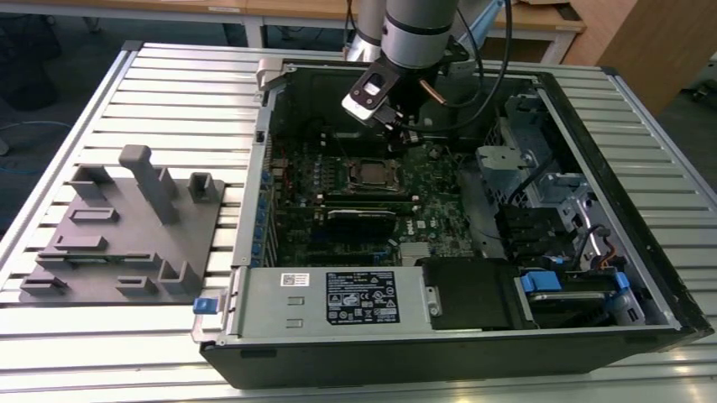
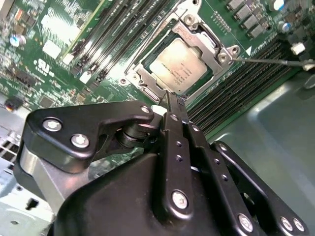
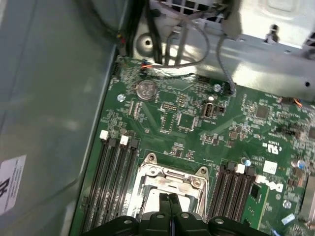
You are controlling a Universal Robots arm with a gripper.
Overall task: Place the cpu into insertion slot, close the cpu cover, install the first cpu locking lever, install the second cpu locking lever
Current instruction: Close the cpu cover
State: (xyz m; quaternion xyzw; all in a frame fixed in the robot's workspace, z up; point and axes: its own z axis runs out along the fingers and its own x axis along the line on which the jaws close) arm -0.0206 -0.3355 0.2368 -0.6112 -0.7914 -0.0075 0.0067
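The cpu (image 2: 179,66) lies flat in the insertion slot (image 1: 368,174), dull metal top showing. The silvery cpu cover (image 2: 199,37) is down around it, framing the chip through its window. A thin metal lever rod (image 2: 268,61) runs out from one corner of the socket. My gripper (image 2: 173,98) is shut, fingertips pressed together with nothing visible between them, just off the socket's edge. In the first wrist view the gripper (image 3: 170,197) sits over the cover (image 3: 170,173). In the exterior view the gripper (image 1: 400,134) hangs inside the open case just behind the socket.
Long black memory slots (image 3: 110,182) flank the socket on both sides. The case wall (image 3: 54,98) and cables (image 3: 172,59) lie close by. A grey fixture block (image 1: 123,227) rests on the slatted table at the exterior view's left. A power supply (image 1: 336,298) fills the case's front.
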